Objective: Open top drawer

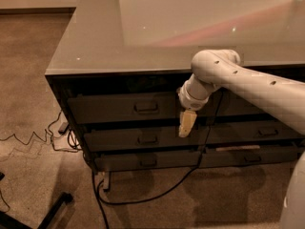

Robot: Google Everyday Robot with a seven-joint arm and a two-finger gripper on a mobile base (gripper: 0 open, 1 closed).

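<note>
The gripper (pixel 186 124) is hanging in front of the left drawer stack, just right of the top drawer's (pixel 105 109) pull (pixel 146 107) and slightly below it. The stretch of drawer front between gripper and pull is lying open. The tabletop (pixel 95 46) is overhanging the drawers, blocking any way in from above. The arm (pixel 252 82) is crossing in front of the right stack (pixel 248 137). Thin cables (pixel 28 138) are trailing on the floor at the left, and a black cable (pixel 143 198) is looping across the carpet before the drawers.
</note>
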